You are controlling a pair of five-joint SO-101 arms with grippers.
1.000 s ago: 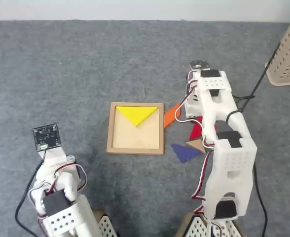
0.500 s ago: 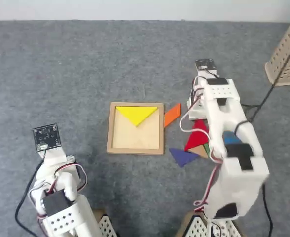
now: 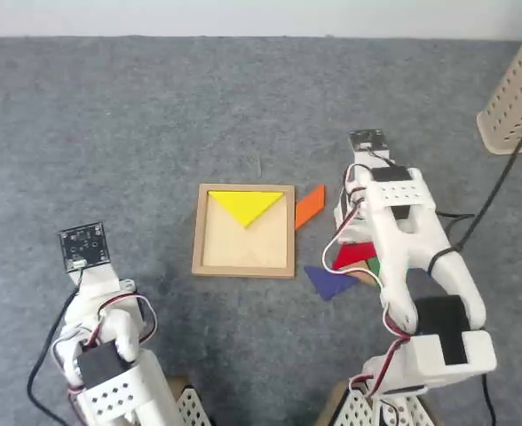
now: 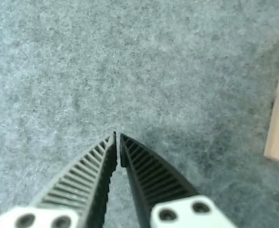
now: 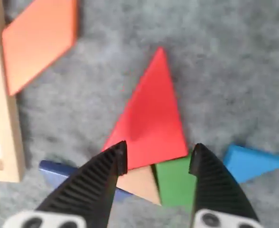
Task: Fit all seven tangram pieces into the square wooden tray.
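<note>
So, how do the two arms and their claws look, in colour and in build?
The left arm and right arm are white plastic shells with black motor blocks, perforated plates and loose red, white and black wires. The left claw and right claw each have two black, ribbed, tapering fingers on white mounts with screw holes.

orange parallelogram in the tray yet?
No, the orange parallelogram lies on the carpet just outside the tray; the yellow triangle is the one piece inside.
</note>
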